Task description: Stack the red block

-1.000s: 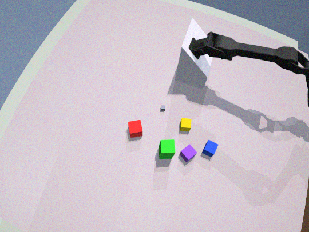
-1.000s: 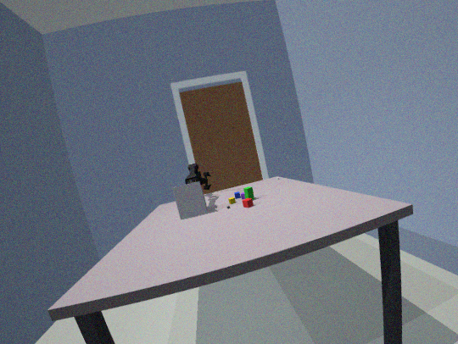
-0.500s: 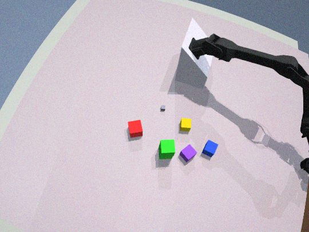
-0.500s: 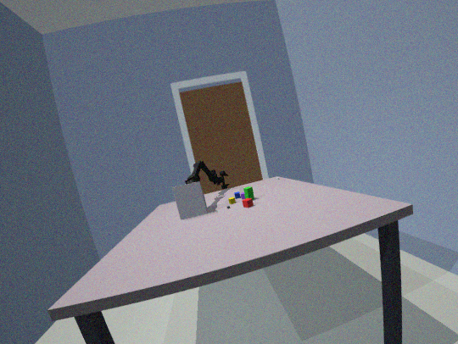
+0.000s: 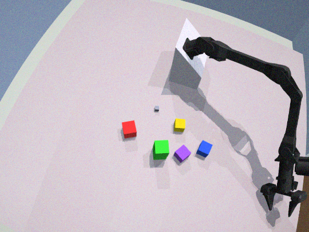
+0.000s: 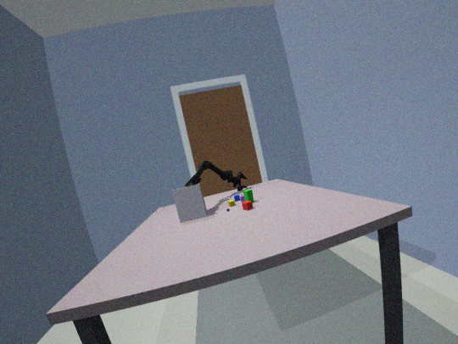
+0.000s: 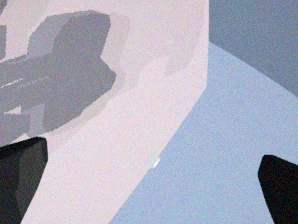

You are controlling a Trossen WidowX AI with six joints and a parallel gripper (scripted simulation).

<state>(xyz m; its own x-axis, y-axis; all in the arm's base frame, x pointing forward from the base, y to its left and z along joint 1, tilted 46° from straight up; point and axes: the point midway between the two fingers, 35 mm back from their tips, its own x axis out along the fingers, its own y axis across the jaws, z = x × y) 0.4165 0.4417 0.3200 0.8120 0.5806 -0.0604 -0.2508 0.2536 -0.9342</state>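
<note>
From above, the red block [image 5: 129,128] sits alone at the left of a cluster on the pale pink tabletop [image 5: 71,171], apart from the green tower [image 5: 160,149], which reads as a single square from this angle; only the room view shows the green tower [image 6: 248,195] standing taller than the red block [image 6: 247,205] just in front of it. The red block is a plain, evenly coloured cube resting flat on the surface. Continuing right come a small grey cube [image 5: 156,108], a yellow block [image 5: 179,124], a purple block [image 5: 182,152] and a blue block [image 5: 204,148], with a white upright panel [image 5: 189,61] behind them where the black arm [image 5: 257,66] is mounted. At far right the end effector [image 5: 281,201] hangs over the tabletop's edge, fingers spread wide with nothing between them. The wrist view shows only the tabletop's edge, shadow and blue wall. Blue walls and a brown door [image 6: 218,133] frame the room.
</note>
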